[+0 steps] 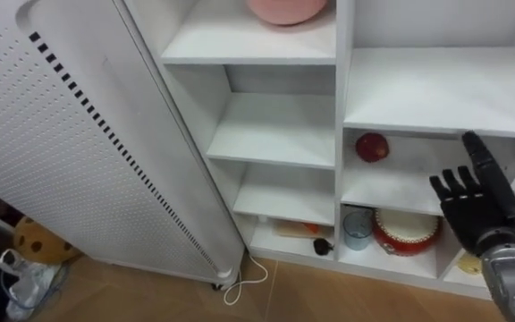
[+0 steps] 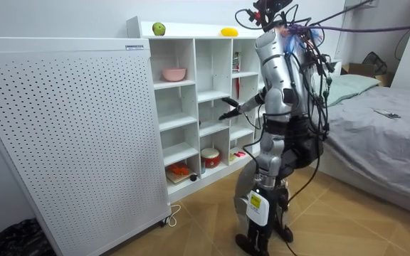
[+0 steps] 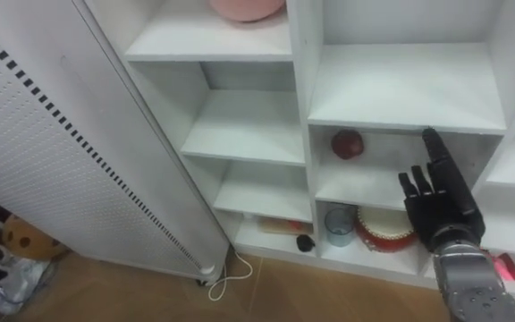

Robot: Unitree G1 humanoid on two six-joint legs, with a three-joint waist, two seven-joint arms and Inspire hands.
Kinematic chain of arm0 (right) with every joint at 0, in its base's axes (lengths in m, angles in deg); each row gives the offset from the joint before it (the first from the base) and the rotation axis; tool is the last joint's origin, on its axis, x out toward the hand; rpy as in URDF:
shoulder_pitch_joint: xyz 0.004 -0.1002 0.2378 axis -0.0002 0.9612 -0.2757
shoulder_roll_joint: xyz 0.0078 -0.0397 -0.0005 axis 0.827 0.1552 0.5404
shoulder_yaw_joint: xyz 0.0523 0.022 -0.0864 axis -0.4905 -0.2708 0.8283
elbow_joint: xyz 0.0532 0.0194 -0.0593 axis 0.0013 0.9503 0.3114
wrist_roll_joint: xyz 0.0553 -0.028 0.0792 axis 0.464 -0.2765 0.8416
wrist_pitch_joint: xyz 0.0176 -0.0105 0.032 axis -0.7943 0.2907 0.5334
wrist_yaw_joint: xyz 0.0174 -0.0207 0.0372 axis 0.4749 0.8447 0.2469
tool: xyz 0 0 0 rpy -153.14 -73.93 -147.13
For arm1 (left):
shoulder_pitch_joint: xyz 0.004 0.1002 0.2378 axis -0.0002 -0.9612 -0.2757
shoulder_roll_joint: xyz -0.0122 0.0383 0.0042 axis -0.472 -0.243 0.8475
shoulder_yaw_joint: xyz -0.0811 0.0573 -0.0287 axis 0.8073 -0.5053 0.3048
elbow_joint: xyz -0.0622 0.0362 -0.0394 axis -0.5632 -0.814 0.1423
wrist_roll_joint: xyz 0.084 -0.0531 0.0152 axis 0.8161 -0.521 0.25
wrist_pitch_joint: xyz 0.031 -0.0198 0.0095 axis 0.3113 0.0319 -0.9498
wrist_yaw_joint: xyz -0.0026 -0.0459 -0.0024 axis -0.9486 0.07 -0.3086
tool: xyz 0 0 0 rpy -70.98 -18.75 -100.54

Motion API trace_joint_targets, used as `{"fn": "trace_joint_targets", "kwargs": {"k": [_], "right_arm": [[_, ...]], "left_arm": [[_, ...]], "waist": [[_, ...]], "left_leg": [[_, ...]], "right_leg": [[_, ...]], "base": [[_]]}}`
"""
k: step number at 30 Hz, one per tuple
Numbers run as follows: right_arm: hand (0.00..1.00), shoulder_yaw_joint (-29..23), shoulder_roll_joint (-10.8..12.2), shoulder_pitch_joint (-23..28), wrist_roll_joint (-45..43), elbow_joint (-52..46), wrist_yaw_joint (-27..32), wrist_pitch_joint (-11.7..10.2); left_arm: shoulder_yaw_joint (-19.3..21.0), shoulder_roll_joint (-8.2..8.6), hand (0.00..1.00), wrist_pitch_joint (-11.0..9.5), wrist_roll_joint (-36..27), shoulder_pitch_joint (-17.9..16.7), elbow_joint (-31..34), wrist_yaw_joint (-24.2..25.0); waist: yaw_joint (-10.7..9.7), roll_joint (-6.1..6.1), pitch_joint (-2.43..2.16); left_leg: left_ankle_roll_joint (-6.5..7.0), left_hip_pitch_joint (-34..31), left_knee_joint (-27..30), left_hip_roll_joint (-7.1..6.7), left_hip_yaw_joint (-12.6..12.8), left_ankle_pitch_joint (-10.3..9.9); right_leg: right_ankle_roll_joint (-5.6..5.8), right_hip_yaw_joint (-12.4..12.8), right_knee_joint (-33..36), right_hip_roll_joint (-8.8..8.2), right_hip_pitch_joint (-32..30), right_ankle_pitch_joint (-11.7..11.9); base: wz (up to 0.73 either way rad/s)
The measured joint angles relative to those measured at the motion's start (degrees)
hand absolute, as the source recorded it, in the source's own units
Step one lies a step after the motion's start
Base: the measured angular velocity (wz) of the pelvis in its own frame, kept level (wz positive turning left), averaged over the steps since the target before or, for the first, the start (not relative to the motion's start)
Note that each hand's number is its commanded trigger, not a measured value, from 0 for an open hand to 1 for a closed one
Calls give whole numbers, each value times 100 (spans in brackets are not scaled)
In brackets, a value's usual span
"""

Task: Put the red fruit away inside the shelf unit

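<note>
Left eye view: the red fruit [image 1: 372, 147] lies far back at the left of a middle compartment of the closet [image 1: 342, 98]. The right hand [image 1: 477, 210] is raised just right of it, in front of the same compartment, and holds nothing. The fruit looks round, so I judge that a sideways brush from the hand could roll it along the shelf or off the near edge. The fingers [image 1: 477, 159] are straight and apart, pointing up and into the closet, clear of the fruit.

Right eye view: the longest fingertip reaches close to the edge of the shelf board [image 3: 401, 89] above. A careless lift would likely knock that edge. One level below stand a blue cup [image 3: 339, 223] and a red drum [image 3: 384, 231].

Room view: the robot stands close before the closet with its forearm stretched toward the middle column. A green fruit [image 2: 159, 28] and a yellow fruit [image 2: 228, 31] sit on the closet's top. Both are high, and reaching them from here may strain its balance.
</note>
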Motion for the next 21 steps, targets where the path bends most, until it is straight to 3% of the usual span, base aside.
{"fn": "trace_joint_targets", "kwargs": {"k": [4,8,14,17,19,21], "right_arm": [[0,2,21,676,-339,467,-176,164],[0,3,65,1142,-707,775,-227,260],[0,350,382,2083,-1885,1253,-433,268],[0,700,581,2799,-2842,1313,-543,293],[0,853,712,3287,-3913,1305,-599,305],[0,976,719,3538,-4509,1315,-688,305]], "left_arm": [[223,9,0,9,18,50,-244,47],[479,7,0,0,20,76,-311,34],[772,28,0,-84,461,122,-386,-60],[923,42,0,-179,659,50,-392,-213],[1183,41,0,-228,766,18,-392,-235],[1347,44,0,-299,906,4,-379,-252]], "waist": [[-35,1,0],[-201,12,-6],[-533,-39,-32],[-655,-149,-109],[-788,-306,-179],[-894,-399,-199]], "left_leg": [[-9,486,-351,-13,-2,10],[-26,865,-676,6,-13,25],[-74,1792,-1447,-7,-13,97],[-142,2410,-1924,-7,-45,174],[-187,2831,-2190,1,-94,205],[-209,3147,-2359,5,-133,218]], "right_leg": [[53,-73,-389,29,518,51],[98,-156,-818,109,953,124],[177,-206,-1600,251,1880,328],[181,-319,-2172,349,2540,434],[186,-400,-2551,430,3024,473],[203,-471,-2832,487,3414,513]], "base": [[-1],[-2],[-4],[1],[12],[10]]}}
